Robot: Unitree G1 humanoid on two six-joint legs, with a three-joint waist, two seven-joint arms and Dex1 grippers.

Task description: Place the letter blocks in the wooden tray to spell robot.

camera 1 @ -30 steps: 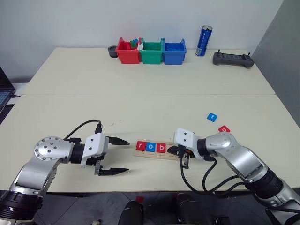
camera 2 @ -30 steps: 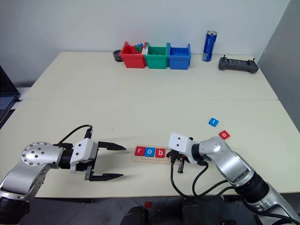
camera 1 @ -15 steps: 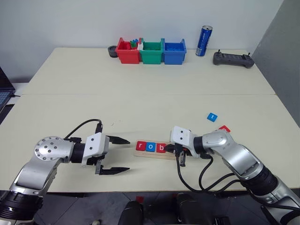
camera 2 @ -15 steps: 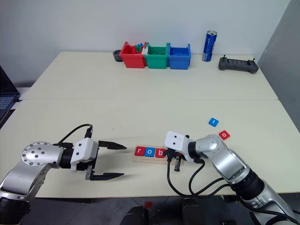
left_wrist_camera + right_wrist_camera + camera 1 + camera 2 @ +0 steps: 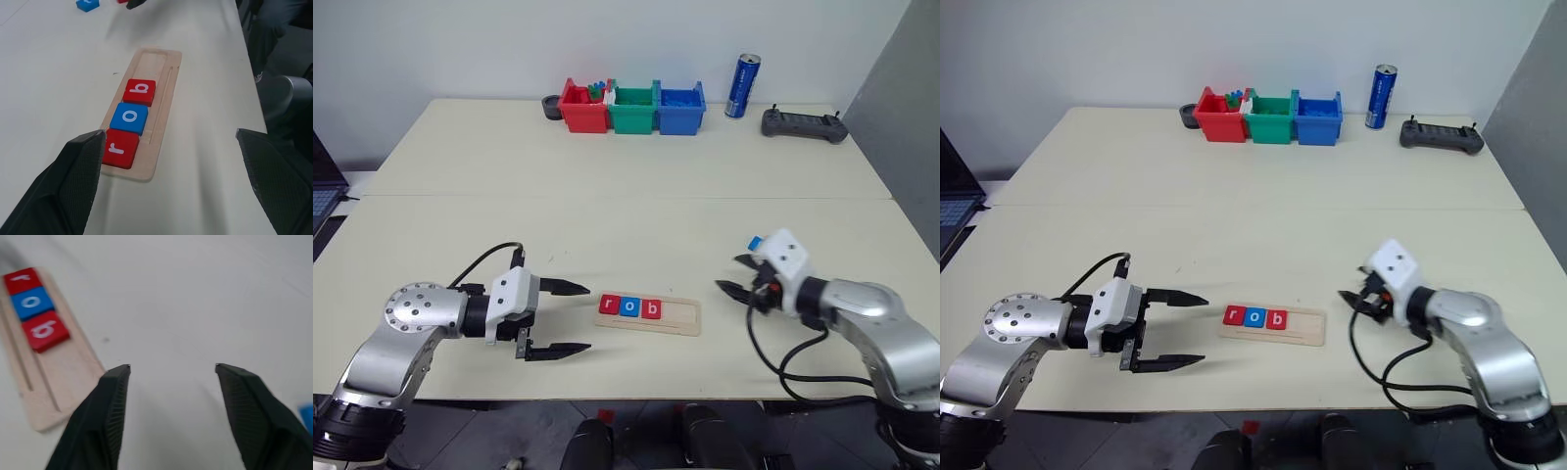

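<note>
- r, o, b sit in the wooden tray.
- My right gripper, fingers spread and empty, should drop squarely over the red o tile.
- Left gripper hovers spread.

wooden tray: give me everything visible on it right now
The wooden tray is a long, narrow strip of pale wood with rounded corners, a shallow recess and a thin groove along one side. It lies flat on the table between the two grippers, touched by neither. Three letter blocks sit edge to edge at its left end: red r, blue o, red b. The right part of the recess is bare.
</note>
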